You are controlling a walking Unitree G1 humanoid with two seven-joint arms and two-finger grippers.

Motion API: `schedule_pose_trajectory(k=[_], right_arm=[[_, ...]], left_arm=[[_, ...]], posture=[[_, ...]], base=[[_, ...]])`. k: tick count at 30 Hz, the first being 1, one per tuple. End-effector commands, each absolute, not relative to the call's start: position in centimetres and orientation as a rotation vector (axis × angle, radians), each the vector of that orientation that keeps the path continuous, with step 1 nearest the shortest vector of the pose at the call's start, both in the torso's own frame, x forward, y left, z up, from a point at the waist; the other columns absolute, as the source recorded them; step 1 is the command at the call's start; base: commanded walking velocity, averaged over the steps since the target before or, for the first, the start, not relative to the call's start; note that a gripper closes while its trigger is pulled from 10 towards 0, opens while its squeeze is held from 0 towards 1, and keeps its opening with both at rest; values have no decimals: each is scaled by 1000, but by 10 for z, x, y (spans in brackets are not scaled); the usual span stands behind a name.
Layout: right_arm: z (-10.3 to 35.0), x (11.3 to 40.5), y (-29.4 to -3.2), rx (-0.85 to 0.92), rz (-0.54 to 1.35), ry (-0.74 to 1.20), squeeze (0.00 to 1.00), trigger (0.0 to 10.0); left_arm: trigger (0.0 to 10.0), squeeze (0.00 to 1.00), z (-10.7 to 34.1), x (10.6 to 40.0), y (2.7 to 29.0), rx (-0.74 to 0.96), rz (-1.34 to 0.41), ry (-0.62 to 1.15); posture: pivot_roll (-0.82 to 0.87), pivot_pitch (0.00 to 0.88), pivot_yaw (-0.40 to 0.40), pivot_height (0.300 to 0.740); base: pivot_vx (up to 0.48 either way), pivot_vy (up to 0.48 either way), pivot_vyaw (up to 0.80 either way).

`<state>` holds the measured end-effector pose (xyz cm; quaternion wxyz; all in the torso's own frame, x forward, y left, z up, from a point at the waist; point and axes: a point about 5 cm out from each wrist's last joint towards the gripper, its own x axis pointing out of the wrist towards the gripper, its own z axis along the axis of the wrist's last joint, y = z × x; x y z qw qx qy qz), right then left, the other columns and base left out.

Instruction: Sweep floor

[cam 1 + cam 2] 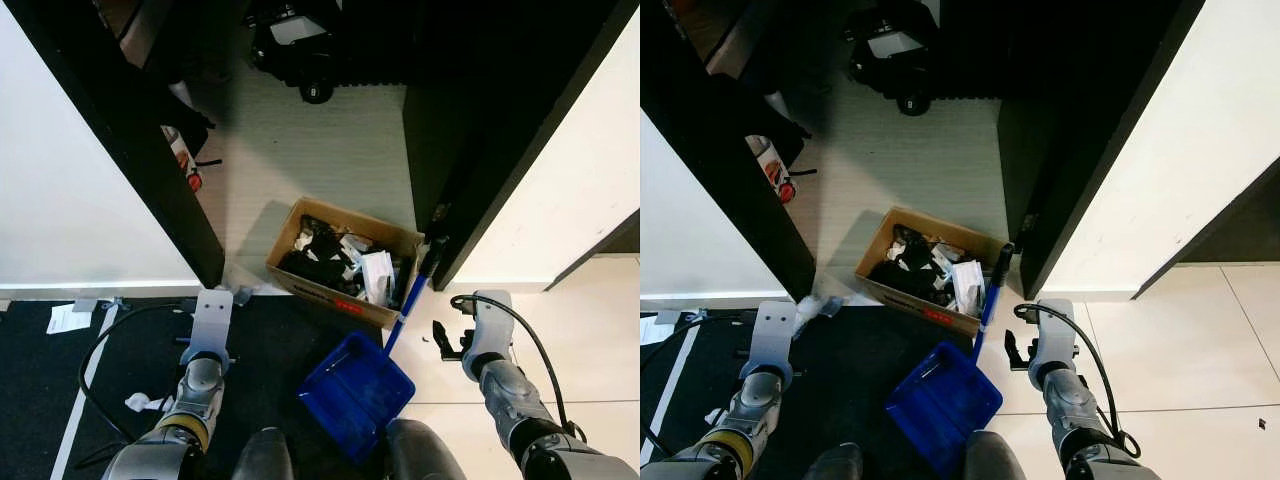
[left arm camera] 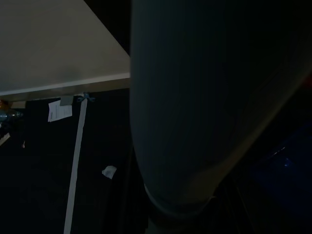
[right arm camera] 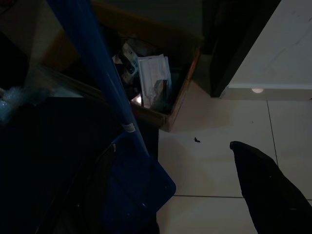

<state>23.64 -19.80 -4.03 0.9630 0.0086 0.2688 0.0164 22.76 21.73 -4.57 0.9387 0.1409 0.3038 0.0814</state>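
In the head view, your blue dustpan (image 1: 356, 392) sits low in the centre of the frame on the dark mat (image 1: 280, 340), its pan just above the robot's feet. Its blue handle (image 1: 409, 299) rises up and to the right, with the black grip end leaning against the edge of the dark door panel (image 1: 470, 190). Just above the pan, touching the handle's lower stretch, stands an open cardboard box (image 1: 340, 262) packed with dark odds and ends and a white packet (image 1: 378, 275). The box straddles the line where the mat meets the pale floor of the doorway. Your left gripper (image 1: 212, 318) hangs at lower left over the mat, near a black cable, and you cannot tell from these pictures whether its fingers are apart or together. Your right gripper (image 1: 445, 338) hangs at lower right over the cream tiles (image 1: 560, 340), just beside the dustpan handle but not touching it; its fingers are apart. A crumpled white scrap (image 1: 138, 402) lies on the mat at lower left, and a slip of paper (image 1: 68, 318) rests by the white wall's base at far left. In the right wrist view, one black finger (image 3: 268, 190) shows at lower right above the tiles.
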Motion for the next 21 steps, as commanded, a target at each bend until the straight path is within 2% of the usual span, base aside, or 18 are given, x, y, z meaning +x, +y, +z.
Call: schedule_pose_trajectory(k=[1,21], right_arm=[[-43,233,-200,24,26,563,0,10000],[-43,233,-200,23,25,561,0,10000]], left_arm=[[10000,0,-46,227,215,284,155,612],[10000,0,-46,227,214,283,154,611]], posture=[[-31,44,-10,740],[-31,45,-11,740]], base=[[0,0,0],[0,0,0]])
